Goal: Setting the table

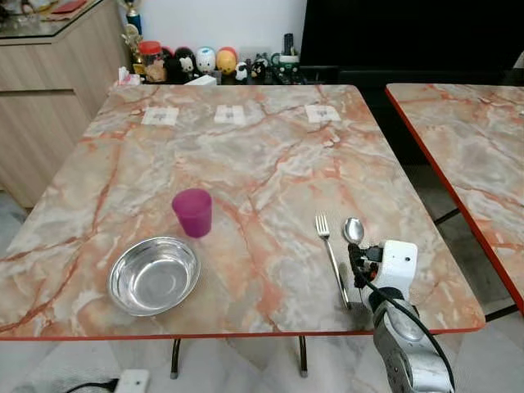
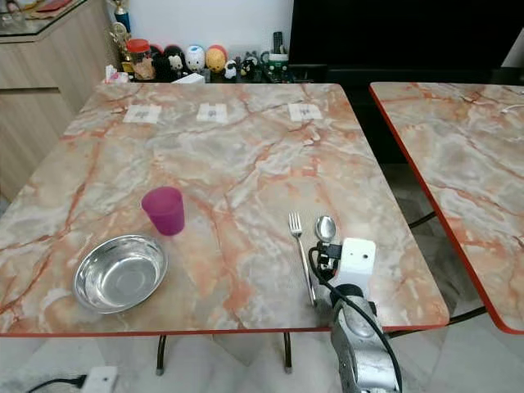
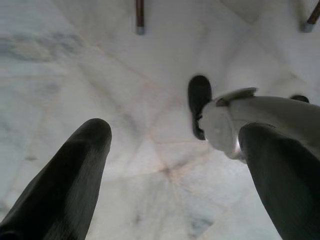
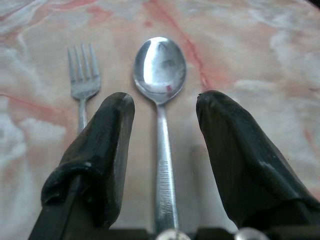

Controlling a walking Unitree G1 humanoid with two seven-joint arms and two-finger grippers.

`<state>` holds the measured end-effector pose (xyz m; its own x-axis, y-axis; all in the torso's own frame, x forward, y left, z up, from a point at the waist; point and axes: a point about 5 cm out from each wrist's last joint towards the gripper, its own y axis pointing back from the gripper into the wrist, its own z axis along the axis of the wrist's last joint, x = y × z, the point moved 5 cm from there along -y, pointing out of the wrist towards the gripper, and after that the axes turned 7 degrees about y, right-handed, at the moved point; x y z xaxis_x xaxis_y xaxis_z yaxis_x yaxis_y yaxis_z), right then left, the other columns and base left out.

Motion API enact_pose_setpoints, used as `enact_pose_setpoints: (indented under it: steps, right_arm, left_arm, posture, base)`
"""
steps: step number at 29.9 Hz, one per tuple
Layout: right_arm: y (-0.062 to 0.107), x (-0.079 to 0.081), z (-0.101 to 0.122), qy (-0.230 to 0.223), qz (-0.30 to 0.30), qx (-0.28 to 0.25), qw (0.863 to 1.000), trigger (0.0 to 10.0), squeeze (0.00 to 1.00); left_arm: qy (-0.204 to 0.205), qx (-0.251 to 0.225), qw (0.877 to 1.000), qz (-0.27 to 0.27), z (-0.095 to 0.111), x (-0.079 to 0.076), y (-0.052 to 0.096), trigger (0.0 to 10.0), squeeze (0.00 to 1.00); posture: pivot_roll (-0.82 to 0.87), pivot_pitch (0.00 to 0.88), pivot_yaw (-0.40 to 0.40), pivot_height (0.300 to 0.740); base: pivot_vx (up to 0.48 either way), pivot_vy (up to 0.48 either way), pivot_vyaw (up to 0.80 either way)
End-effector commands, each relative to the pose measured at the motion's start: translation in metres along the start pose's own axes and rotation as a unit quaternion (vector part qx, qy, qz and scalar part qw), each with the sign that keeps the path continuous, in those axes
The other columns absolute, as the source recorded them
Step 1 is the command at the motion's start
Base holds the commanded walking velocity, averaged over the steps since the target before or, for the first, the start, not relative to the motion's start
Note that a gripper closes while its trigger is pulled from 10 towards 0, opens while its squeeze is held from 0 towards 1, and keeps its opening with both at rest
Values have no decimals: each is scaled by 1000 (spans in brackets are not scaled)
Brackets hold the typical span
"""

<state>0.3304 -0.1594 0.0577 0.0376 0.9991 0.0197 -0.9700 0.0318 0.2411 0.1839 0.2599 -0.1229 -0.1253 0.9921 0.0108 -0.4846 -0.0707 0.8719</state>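
On the marble table (image 1: 246,155) a steel bowl (image 1: 154,274) sits near the front left edge, with a purple cup (image 1: 193,212) upright just behind it. A fork (image 1: 330,250) and a spoon (image 1: 353,231) lie side by side at the front right. My right gripper (image 4: 165,102) is low over the spoon (image 4: 160,65), open, one finger on each side of its handle, apart from it. The fork (image 4: 82,77) lies just outside one finger. My left gripper (image 3: 175,132) hangs open above the floor, holding nothing.
A second marble table (image 1: 467,131) stands to the right across a narrow gap. A wooden cabinet (image 1: 49,90) is at the left. Figurines and jars (image 1: 205,61) line the far edge, and three small cards (image 1: 230,114) lie on the tabletop.
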Motion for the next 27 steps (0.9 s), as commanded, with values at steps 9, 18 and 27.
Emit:
enact_pose_setpoints:
  steps: [9,18,27]
  right_arm:
    - [-19,-5,16,-27,-10,12,1000,10000,0]
    - [-21,-14,10,-37,-31,37,998,10000,0]
    - [-20,-5,-2,-44,0,60,997,10000,0]
  left_arm:
    - [0,26,1000,-8,-22,-5,1,10000,0]
    - [-2,29,999,-22,-26,-41,-5,10000,0]
    - [-2,27,999,-26,-24,-48,-6,10000,0]
  posture:
    - [13,65,-26,740]
    - [18,69,-28,740]
    - [18,69,-27,740]
  base:
    - [0,0,0]
    - [0,0,0]
    - [0,0,0]
